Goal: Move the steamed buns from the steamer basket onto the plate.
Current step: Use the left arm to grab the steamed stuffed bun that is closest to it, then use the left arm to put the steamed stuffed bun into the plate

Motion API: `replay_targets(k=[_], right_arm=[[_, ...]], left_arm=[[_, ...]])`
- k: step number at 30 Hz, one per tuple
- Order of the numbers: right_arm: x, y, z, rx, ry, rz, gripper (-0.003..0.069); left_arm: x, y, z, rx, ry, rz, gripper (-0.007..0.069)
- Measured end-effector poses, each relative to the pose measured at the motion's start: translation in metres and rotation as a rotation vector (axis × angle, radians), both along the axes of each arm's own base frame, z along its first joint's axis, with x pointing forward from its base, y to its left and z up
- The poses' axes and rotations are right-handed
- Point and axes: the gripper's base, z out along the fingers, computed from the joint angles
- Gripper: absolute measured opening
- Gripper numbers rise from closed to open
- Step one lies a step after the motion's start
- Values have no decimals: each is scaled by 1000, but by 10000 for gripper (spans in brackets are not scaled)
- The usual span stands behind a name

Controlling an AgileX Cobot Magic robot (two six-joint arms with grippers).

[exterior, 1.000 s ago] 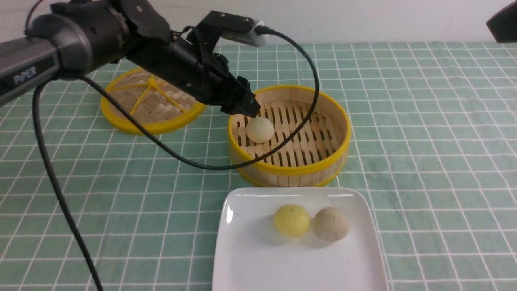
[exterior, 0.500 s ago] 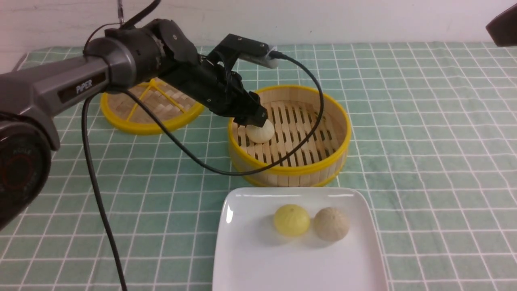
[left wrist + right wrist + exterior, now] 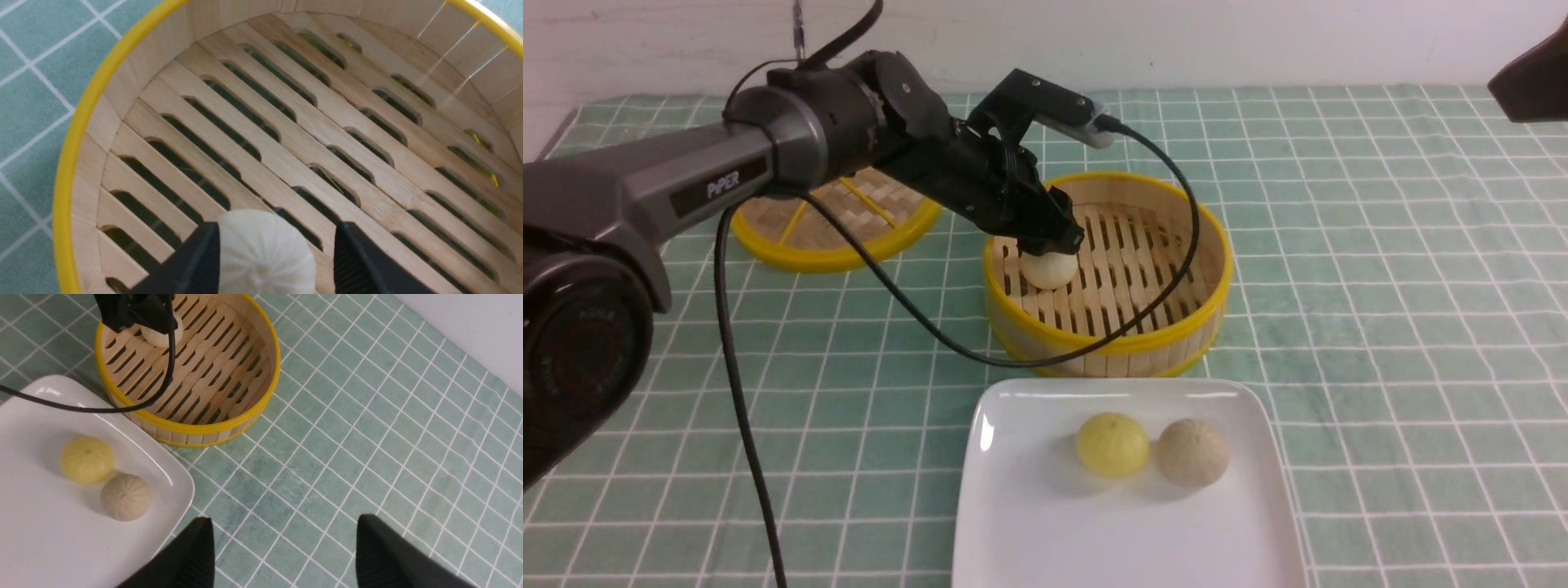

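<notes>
— Where is the bun that is not yet on the plate?
— The white bun (image 3: 1049, 269) is lying on the slatted floor of the steamer basket (image 3: 1111, 351), toward its left side, close to the wall. The basket is standing mid-table on the green checked tablecloth (image 3: 1380, 286).
— What is the left gripper doing?
— The left gripper (image 3: 1052, 243) is reaching down into the basket from the left and straddling that bun. Its jaws are standing wide apart: one of the fingers (image 3: 196, 265) is touching the bun's side, while the other is showing a thin gap. It is not clamping anything.
— And the right gripper?
— The right gripper (image 3: 284, 517) is hovering above bare cloth, off to the right of the plate (image 3: 1029, 523), with jaws spread wide and nothing between them.
— Is the plate carrying anything?
— It is sitting near, just in front of the basket. The yellow bun (image 3: 1112, 443) and the beige bun (image 3: 1194, 452) are resting on it side by side, yellow on the left; I cannot tell whether they are touching.
— Anything else lying around?
— The woven lid (image 3: 784, 237) is lying flat to the far left of the basket, partly hidden behind the left arm. A black cable (image 3: 102, 410) is looping from the wrist down across the basket's near rim.
</notes>
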Motion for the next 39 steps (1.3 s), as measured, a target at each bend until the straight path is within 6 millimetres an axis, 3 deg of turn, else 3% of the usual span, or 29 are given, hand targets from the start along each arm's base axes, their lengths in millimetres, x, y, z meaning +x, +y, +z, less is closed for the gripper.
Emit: replay_targets(k=[19,22,28,32,37,39], right_arm=[[0,0,0,-4,3,-2,456],[0,0,0,-4,3,-2,447],[0,0,0,-5,3,-2,433],[0,0,0,-5,1,-2,430],[0,0,0,-3,-5,-2,429],[1,0,0,-2,-6,-2,425]], left_arm=[[2,2,-12,26,40,33,349],[2,2,-12,25,41,34,301],[2,2,-12,24,47,42,41],[0,2,-7,14,51,39,28],[-13,6,37,-23,1,22,29],[-25,10,72,-51,-49,20,29]])
